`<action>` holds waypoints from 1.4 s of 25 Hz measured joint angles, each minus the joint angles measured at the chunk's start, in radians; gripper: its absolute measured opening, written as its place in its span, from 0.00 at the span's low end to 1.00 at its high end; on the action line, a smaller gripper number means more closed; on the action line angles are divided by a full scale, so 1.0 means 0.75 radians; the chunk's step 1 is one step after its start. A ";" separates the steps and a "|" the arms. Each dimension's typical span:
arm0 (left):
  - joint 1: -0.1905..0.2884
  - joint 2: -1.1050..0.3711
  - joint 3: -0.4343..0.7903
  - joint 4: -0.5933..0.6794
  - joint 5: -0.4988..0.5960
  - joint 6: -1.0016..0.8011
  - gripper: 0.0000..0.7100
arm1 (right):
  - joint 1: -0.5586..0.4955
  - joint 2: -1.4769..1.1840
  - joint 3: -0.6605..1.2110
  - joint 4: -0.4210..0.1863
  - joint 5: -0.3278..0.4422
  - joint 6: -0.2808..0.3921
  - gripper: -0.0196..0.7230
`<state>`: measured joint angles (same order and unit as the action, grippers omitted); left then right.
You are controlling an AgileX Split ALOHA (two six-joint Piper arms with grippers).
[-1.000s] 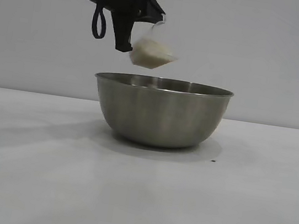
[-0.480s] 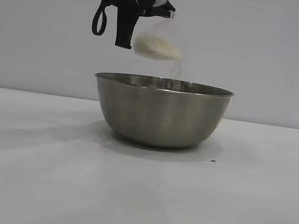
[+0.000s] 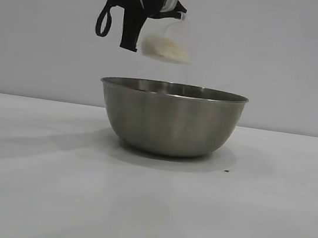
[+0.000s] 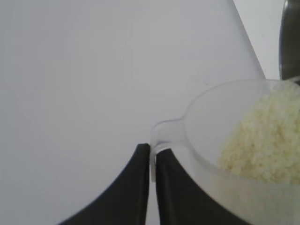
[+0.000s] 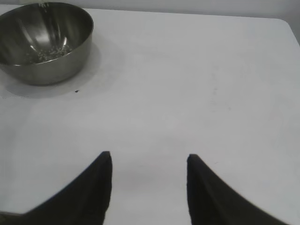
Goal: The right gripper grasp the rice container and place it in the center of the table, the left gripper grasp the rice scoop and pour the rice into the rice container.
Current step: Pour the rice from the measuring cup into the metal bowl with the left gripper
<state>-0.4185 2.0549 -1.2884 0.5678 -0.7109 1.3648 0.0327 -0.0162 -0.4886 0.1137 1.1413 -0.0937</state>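
Note:
The rice container (image 3: pixel 171 119), a round steel bowl, stands on the white table (image 3: pixel 146 212) in the middle; it also shows in the right wrist view (image 5: pixel 44 42) with some grains (image 5: pixel 52 52) inside. My left gripper (image 3: pixel 136 40) is shut on the handle of the clear rice scoop (image 3: pixel 169 40) and holds it tilted above the bowl's left half. White rice (image 3: pixel 164 49) lies in the scoop's lower side. In the left wrist view the left gripper (image 4: pixel 153 152) pinches the scoop's handle (image 4: pixel 164 136), with rice (image 4: pixel 269 136) heaped inside. My right gripper (image 5: pixel 149 159) is open and empty above bare table, away from the bowl.
A small dark speck (image 3: pixel 227 170) lies on the table beside the bowl's right side. The table's far right corner (image 5: pixel 288 26) shows in the right wrist view. Bare surface lies on both sides of the bowl.
The left gripper has tipped the scoop further and lifted it slightly. A stream of grains fell into the bowl half a second ago. The bowl has not moved.

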 joint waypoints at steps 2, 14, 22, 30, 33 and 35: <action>-0.002 0.000 0.000 0.000 0.000 0.033 0.00 | 0.000 0.000 0.000 0.000 0.000 0.000 0.45; -0.010 0.000 0.000 0.000 -0.005 0.173 0.00 | 0.000 0.000 0.000 0.000 0.000 0.000 0.45; -0.010 0.000 0.000 -0.002 -0.015 0.273 0.00 | 0.000 0.000 0.000 0.000 0.000 0.000 0.45; -0.010 0.000 0.000 -0.010 -0.139 0.428 0.00 | 0.000 0.000 0.000 0.000 0.000 0.000 0.45; -0.010 0.000 0.000 -0.023 -0.182 0.498 0.00 | 0.000 0.000 0.000 0.000 0.000 0.000 0.45; -0.010 0.000 0.000 -0.034 -0.194 0.523 0.00 | 0.000 0.000 0.000 0.000 0.000 0.000 0.45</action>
<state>-0.4262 2.0549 -1.2884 0.5421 -0.8568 1.7574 0.0327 -0.0162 -0.4886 0.1137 1.1413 -0.0937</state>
